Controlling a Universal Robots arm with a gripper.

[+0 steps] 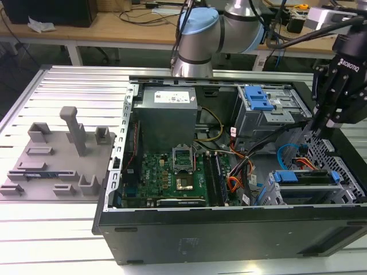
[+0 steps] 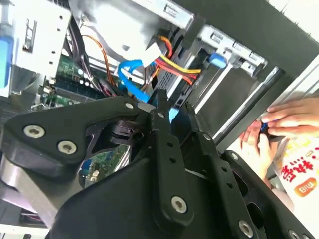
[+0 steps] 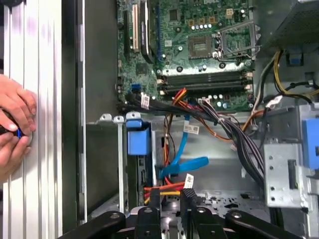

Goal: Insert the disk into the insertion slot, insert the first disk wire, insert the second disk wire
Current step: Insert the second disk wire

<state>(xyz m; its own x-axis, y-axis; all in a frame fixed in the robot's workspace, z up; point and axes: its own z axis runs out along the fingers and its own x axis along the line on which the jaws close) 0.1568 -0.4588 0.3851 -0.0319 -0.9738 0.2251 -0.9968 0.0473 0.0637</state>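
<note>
End effector [image 3: 170, 194], grip unclear, near one disk [image 1: 301, 177] in one insertion slot [image 1: 298, 195]; two hands [image 3: 17, 107] [image 3: 11, 149]

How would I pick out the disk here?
Find the open black computer case. In its near corner at the exterior view's right sits the insertion slot, and the disk lies inside it. Its blue carrier end sits nearer the camera than the blue-latched bay.

Open PC case [image 1: 229, 232] on slatted table [image 1: 74, 86]; motherboard [image 1: 172, 175] beside power supply [image 1: 166, 112]; grey jig [image 1: 57, 157], perhaps plastic, at exterior view's left.
</note>
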